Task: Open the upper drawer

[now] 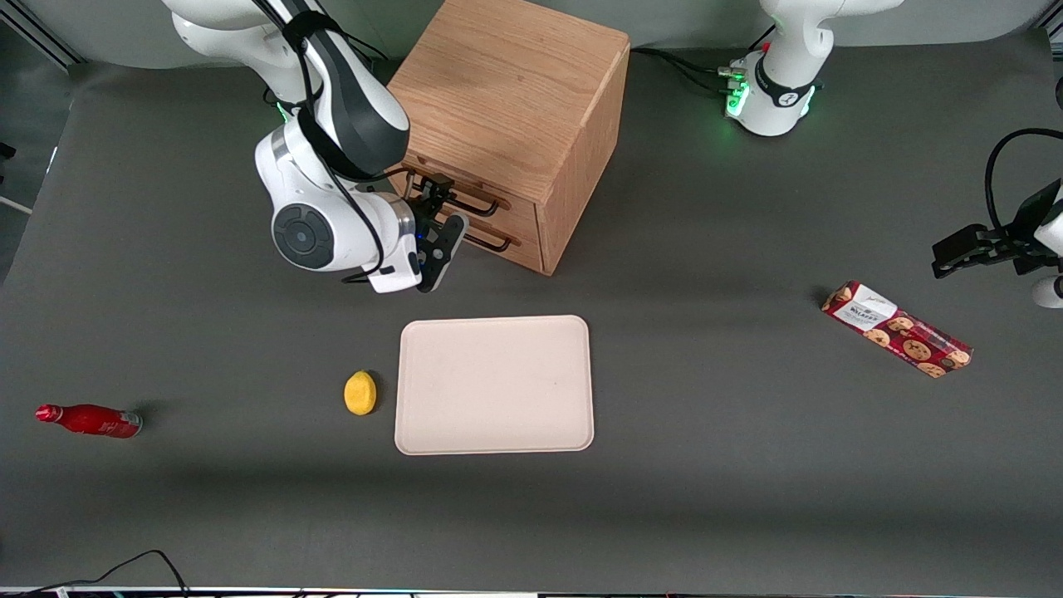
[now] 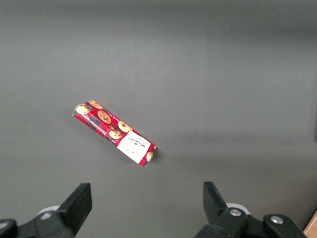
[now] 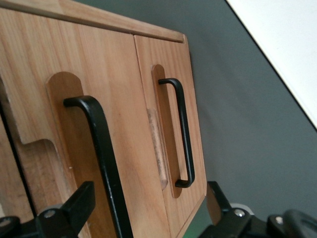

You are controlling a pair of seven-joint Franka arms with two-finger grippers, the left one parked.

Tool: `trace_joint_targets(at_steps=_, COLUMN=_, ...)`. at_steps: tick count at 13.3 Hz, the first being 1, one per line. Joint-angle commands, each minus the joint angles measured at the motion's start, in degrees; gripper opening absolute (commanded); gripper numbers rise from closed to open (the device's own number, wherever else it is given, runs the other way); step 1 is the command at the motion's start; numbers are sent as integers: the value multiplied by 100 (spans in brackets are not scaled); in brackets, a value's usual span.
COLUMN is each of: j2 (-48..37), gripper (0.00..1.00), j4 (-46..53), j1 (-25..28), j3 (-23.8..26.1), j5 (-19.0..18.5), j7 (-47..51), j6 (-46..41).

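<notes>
Between my spread, empty fingers [image 3: 151,210] ran the upper drawer's handle [image 3: 101,163], a long thin black bar whose length crossed the gap between my fingertips rather than lying along it. Its upper drawer [image 1: 465,193] sat shut in the oak cabinet [image 1: 515,108], directly ahead of my fingers, with the lower drawer's handle [image 3: 182,131] just past it toward the worktop [image 1: 706,457].
</notes>
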Motion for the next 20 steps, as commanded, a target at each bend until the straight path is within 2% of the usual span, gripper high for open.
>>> trace_joint_targets(at_steps=1, j2=-54, gripper=100, j4=-131, j1=-109, j3=126, j5=-44, j7=-142, j6=104)
trace_joint_targets(at_steps=13, j2=210, gripper=100, j4=-254, j1=-92, j3=222, j5=-71, j7=-142, j6=270)
trace_joint_targets(at_steps=16, j2=236, gripper=100, j4=-237, j1=-92, j3=214, j5=-290, j7=-151, j6=323)
trace_joint_targets(at_steps=20, j2=245, gripper=100, j4=-219, j1=-127, j3=214, j5=-343, j7=-142, j6=420)
